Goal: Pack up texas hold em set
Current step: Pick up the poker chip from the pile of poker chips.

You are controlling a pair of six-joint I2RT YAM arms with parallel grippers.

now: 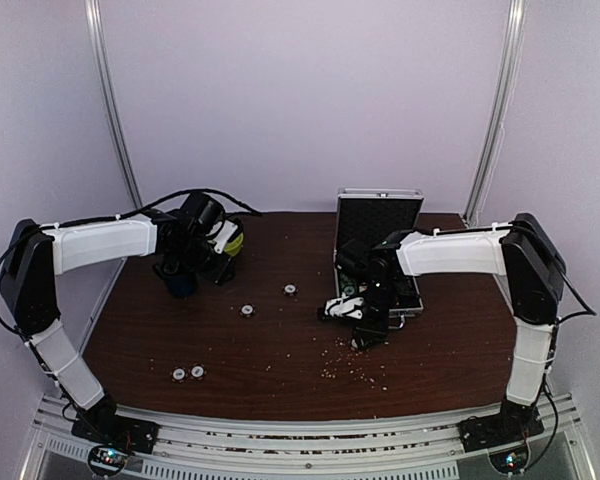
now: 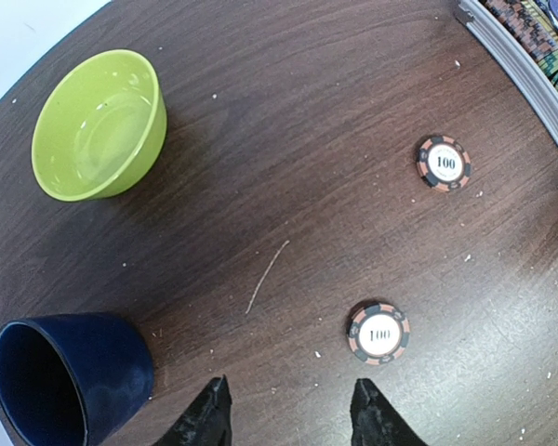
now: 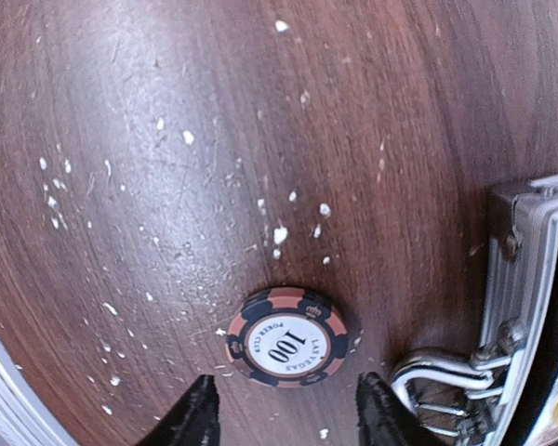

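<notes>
Just ahead of my right gripper (image 3: 285, 381), the chip (image 3: 285, 336) has a rim of salmon and dark navy blocks and a white centre with a black 100. The table (image 3: 167, 139) is dark brown woodgrain, flecked white. Right of that gripper, the case (image 3: 521, 279) edge is silver. Ahead-left of my left gripper (image 2: 292, 381), the bowl (image 2: 98, 125) is lime green. Just left of it, the mug (image 2: 70, 376) is dark blue.

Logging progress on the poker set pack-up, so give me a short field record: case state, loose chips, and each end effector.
case: silver briefcase, lid up, back of the table, right of centre
loose chips: four visible from overhead, left of the case
left end effector: open, empty, near blue mug and green bowl
right end effector: open, a 100 chip just ahead of its tips, beside the case handle
</notes>
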